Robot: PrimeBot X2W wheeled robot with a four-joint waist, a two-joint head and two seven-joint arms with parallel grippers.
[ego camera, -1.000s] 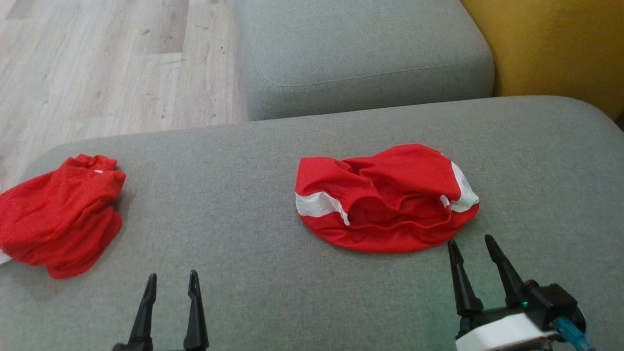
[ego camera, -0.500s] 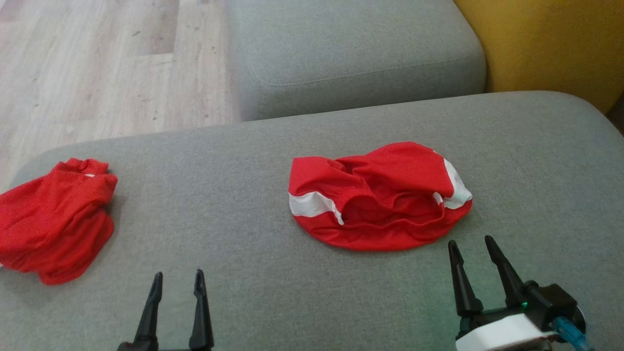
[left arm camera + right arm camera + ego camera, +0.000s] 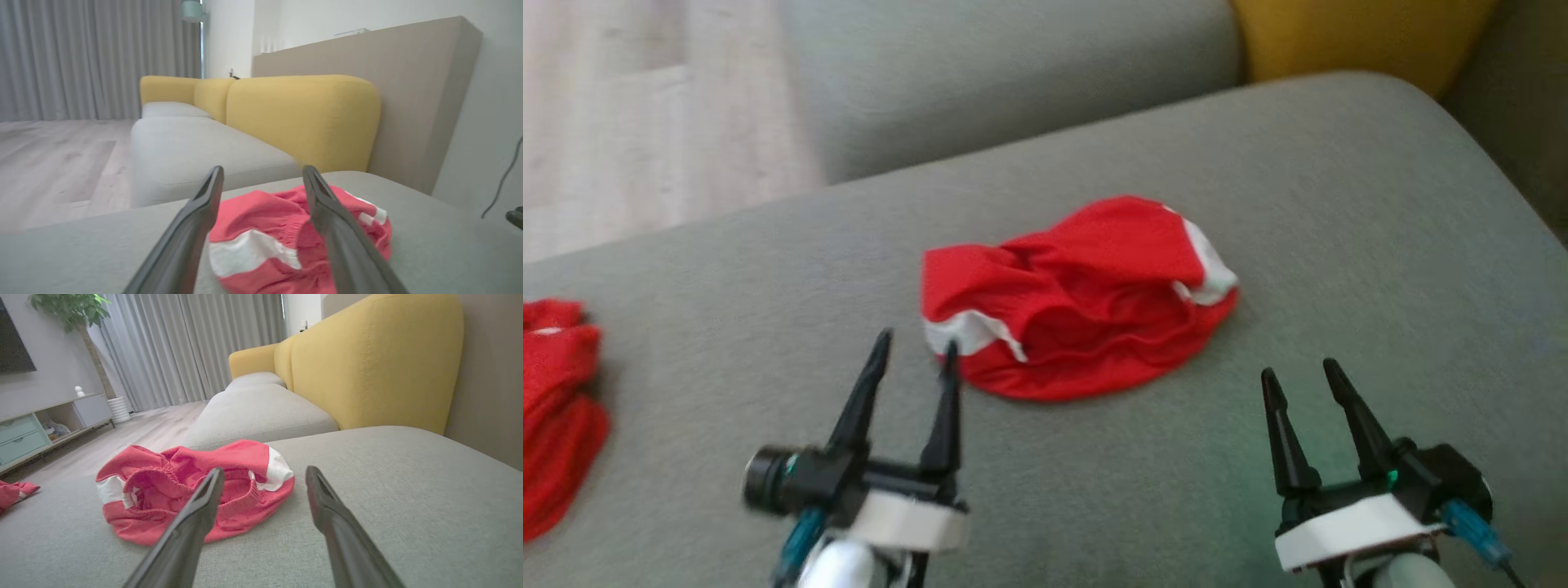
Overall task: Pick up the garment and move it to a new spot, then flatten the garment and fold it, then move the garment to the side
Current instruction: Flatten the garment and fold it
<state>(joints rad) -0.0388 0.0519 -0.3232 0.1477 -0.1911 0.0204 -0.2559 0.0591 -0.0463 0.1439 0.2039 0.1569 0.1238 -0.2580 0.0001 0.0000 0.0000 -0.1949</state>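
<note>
Head view is blurred; a second garment is cut off at the frame's edge, well left of the left gripper. That gripper is spread wide and empty, with one tip at the white stripe of the garment on the grey cushion; contact is unclear. The right gripper is also spread and empty, the garment ahead-left of it and apart.

Left wrist view: the fingers hide the garment's near edge; it lies between and beyond them.

Right wrist view: the garment lies ahead-left, its hem partly behind one finger.
</note>
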